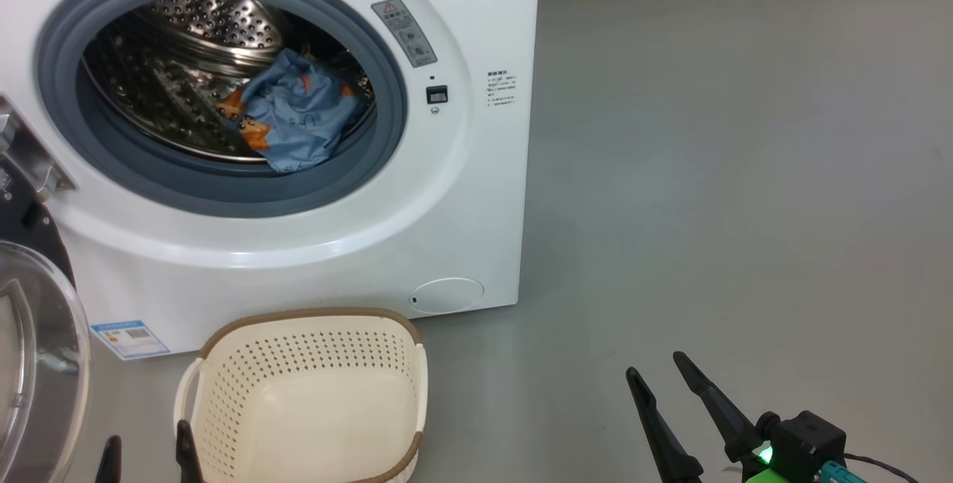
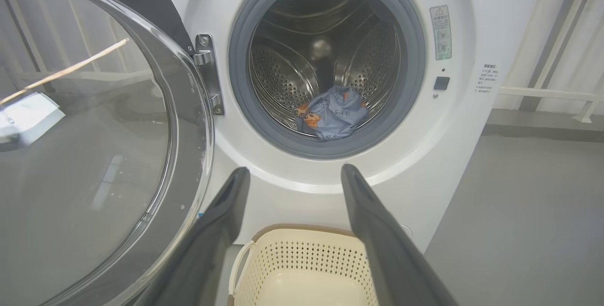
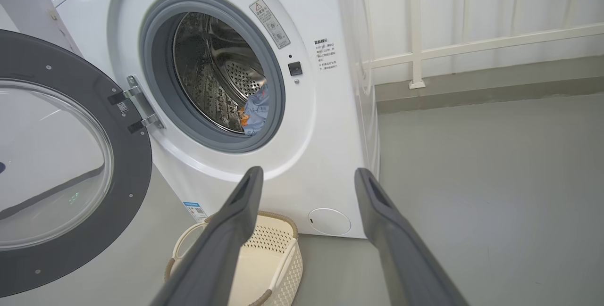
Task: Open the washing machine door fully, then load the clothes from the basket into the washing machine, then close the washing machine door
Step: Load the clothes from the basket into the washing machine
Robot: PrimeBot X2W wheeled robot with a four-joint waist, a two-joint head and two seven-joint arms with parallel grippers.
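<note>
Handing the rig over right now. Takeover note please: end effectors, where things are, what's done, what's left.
Open and empty: left end effector, right end effector, both back from the machine.
The round black-framed glass washing machine door hangs wide open on the robot's left.
The light blue cartoon-print cloth garments lie bunched in the perforated steel drum of the white front-loading washing machine.
The cream perforated plastic basket sits on the grey floor before the machine, nothing in it.
Done: door opened, clothes loaded.
Left: close the door.

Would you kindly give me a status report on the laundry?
Left tool, right tool open, empty. Clothes in drum; basket empty. Door open, basket near its swing.
</note>
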